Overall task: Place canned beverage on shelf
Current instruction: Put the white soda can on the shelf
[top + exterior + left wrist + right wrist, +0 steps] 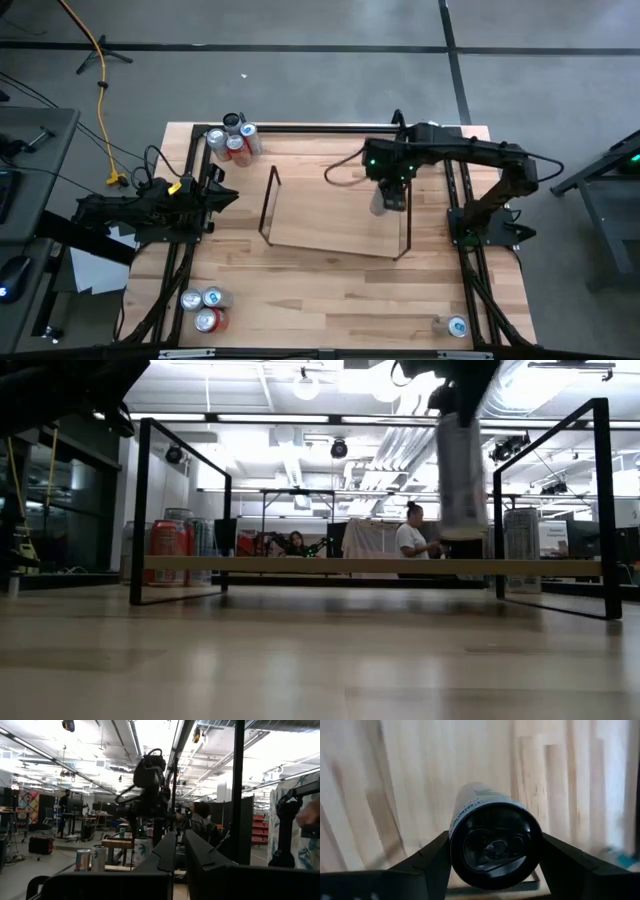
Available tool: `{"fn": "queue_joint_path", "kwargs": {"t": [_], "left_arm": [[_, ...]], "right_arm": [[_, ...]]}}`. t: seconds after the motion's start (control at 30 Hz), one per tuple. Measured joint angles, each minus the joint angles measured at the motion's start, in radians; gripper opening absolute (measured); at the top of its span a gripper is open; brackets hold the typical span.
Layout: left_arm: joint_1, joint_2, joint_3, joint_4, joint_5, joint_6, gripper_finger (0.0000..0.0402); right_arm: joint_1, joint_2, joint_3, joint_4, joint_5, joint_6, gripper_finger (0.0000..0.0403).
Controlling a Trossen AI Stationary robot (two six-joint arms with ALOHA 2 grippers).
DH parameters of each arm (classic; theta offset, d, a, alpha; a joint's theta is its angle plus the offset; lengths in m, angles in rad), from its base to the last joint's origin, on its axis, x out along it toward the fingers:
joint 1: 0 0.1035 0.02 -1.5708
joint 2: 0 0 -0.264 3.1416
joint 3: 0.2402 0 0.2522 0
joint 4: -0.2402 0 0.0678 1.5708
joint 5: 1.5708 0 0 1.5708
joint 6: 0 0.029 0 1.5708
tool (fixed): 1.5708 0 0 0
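A tall pale can with a black top point(383, 203) hangs upright from my right gripper point(390, 190), over the right end of the shelf point(268, 205). The shelf is a low rack of black rods with a wooden board point(300, 564), standing mid-table. In the low view the can's bottom point(462, 532) is a little above the board. My left gripper point(180, 852) is shut on nothing at the table's left edge, pointing across the table. My right gripper pinches the can by its upper end point(495, 820), one finger point(427, 862) on each side of the round wall. The fingers come from above and point down. The can hangs upright below them, clear of the shelf's board.
A cluster of cans point(233, 140) stands at the far left corner and another point(205, 305) at the near left. A single can point(452, 325) stands near the right front corner. A black rail frame point(330, 130) runs along the table's edges. People show beyond the table.
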Motion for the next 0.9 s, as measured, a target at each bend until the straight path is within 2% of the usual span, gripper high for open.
{"fn": "queue_joint_path", "kwargs": {"t": [0.23,0.33,0.63,0.9], "left_arm": [[0.000,0.000,0.000,0.000,0.000,0.000,0.0003],[0.000,0.000,0.000,0.000,0.000,0.000,0.0003],[0.000,0.000,0.000,0.000,0.000,0.000,0.0003],[0.000,0.000,0.000,0.000,0.000,0.000,0.0003]], "right_arm": [[0.044,0.024,0.000,0.004,0.028,-0.352,0.0242],[0.079,0.024,0.000,0.004,0.073,-0.436,0.0241],[0.106,0.025,-0.008,0.047,0.099,-0.368,0.0242],[0.080,0.011,-0.130,0.083,0.098,-0.248,0.0242]]}}
